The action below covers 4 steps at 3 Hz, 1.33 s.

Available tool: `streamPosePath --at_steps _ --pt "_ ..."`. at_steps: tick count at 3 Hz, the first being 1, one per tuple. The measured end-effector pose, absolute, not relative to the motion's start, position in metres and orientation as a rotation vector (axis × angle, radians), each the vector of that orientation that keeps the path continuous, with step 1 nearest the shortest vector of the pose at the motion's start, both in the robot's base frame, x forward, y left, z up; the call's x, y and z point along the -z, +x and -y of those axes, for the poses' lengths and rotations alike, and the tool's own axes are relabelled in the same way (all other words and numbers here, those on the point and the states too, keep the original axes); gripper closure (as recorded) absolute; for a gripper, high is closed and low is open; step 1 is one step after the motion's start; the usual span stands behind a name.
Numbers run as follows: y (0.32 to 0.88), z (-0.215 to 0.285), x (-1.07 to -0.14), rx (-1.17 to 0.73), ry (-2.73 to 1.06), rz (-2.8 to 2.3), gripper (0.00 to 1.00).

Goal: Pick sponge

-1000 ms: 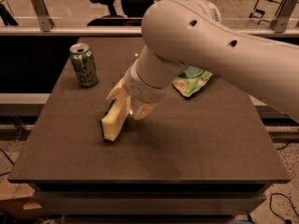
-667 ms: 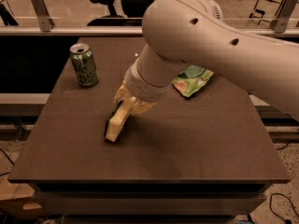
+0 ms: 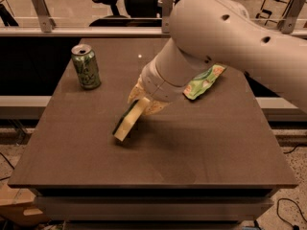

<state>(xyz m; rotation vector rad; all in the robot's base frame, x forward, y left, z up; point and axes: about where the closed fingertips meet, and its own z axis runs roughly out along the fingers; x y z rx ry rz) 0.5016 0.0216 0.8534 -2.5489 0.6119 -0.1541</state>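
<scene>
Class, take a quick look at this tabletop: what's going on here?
A one-armed robot is working at a dark table. Its end effector is down at the upper end of the yellow sponge, which sits tilted near the table's middle with its green layer showing. The sponge is actually gripped. A green soda can stands upright at the back left, and a green snack bag lies beyond the arm.

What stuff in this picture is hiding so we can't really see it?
All in the camera view:
- Sponge: its top end is hidden under the gripper, which is low over the middle of the table.
- Green snack bag: the arm covers its left part.
- Soda can: its writing is too blurry to read.
- Arm: cut off by the right edge.
</scene>
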Motion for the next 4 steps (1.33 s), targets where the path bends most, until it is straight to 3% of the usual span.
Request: streamPosePath --at_steps 2,4 --pt "0.524 0.004 -0.874 0.037 -2.301 -0.714 1.00" --pt "0.539 0.022 -0.927 0.091 -2.193 -0.708 1.00"
